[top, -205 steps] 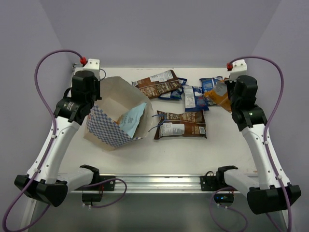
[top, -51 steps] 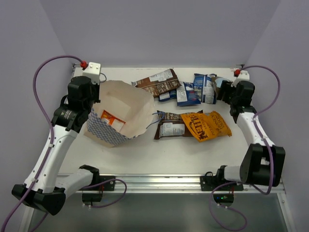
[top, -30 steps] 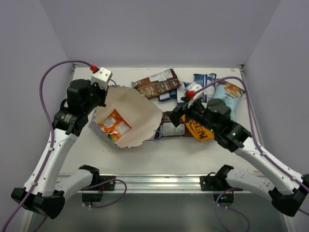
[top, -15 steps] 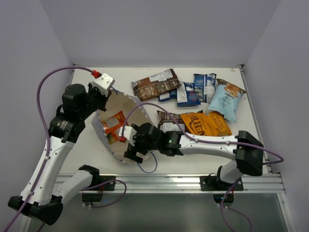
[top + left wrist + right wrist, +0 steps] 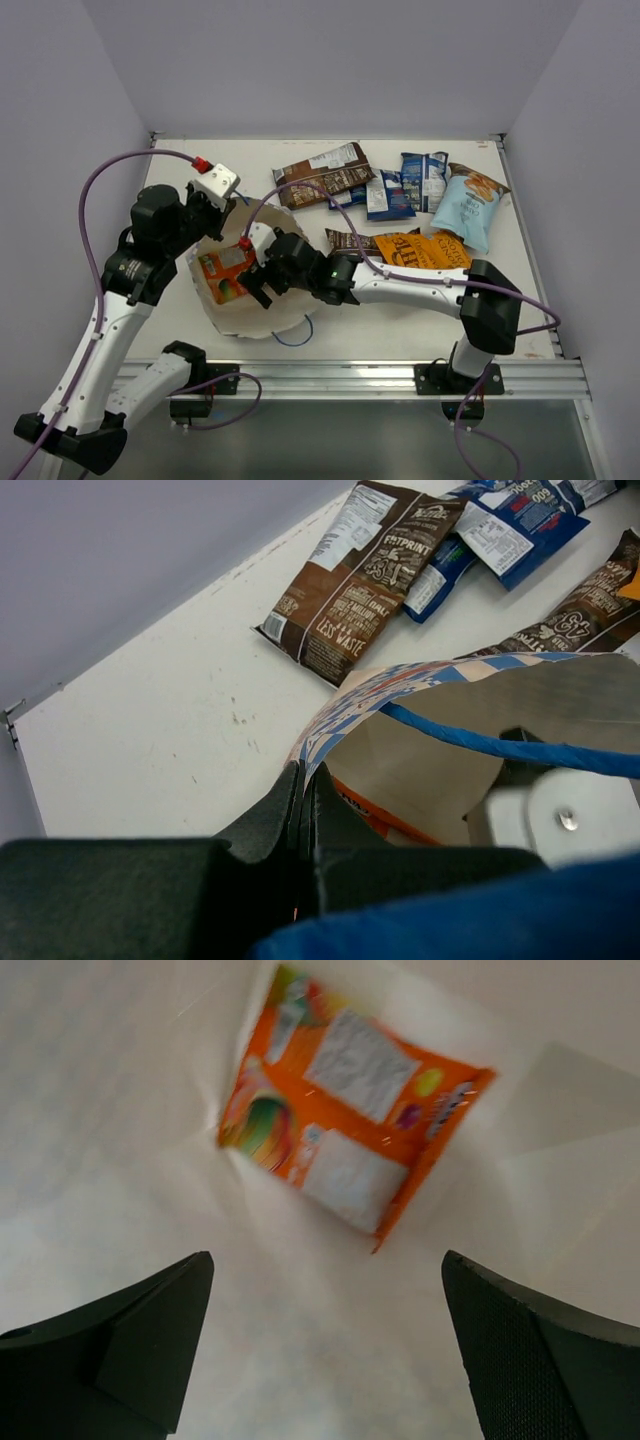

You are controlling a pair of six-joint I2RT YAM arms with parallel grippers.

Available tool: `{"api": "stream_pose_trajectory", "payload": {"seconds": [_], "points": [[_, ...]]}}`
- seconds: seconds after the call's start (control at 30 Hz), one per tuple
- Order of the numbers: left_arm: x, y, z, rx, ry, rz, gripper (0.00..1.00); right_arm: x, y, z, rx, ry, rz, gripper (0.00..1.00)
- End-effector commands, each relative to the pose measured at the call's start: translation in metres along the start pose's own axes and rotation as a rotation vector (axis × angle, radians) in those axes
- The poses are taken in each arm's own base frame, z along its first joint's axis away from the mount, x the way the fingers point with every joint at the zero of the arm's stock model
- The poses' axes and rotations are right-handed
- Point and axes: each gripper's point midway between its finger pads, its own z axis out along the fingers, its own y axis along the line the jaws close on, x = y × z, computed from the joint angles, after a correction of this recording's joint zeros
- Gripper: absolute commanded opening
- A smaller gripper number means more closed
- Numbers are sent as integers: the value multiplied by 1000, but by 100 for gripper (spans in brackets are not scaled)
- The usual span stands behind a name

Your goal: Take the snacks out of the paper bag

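One paper bag [image 5: 243, 320], about nine snack packets [image 5: 468, 205]

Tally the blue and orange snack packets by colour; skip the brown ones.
Dark blue packets: 3
Light blue packet: 1
Orange-yellow packets: 2
Orange packet, inside the paper bag: 1
Total: 7

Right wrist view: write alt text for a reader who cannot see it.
An orange snack packet with white label panels lies inside the paper bag, seen looking down into the bag. The right tool is open, its two dark fingers at the lower corners of the frame, clear of the packet.
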Motion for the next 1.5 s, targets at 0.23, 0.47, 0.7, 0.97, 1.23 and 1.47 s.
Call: {"api": "stream_pose_trajectory", "payload": {"seconds": [0.23,0.47,0.7,0.97,1.23,1.47], "points": [[-34,1,-18,-23,-112,-71,0,-8,-34,44,152,-1,350,99],[-38,-8,-15,21,-120,-114,0,7,-53,74,262,14,472,99],[-43,-11,-15,40,-127,-147,0,12,-42,101,163,29,444,99],[-43,21,-8,-138,-78,-249,0,32,-36,116,91,22,408,99],[-56,4,-11,-38,-116,-265,0,42,-35,140,18,24,323,99],[-57,-20,-3,104,-106,-280,0,44,-36,154,1,-44,255,99]]}}
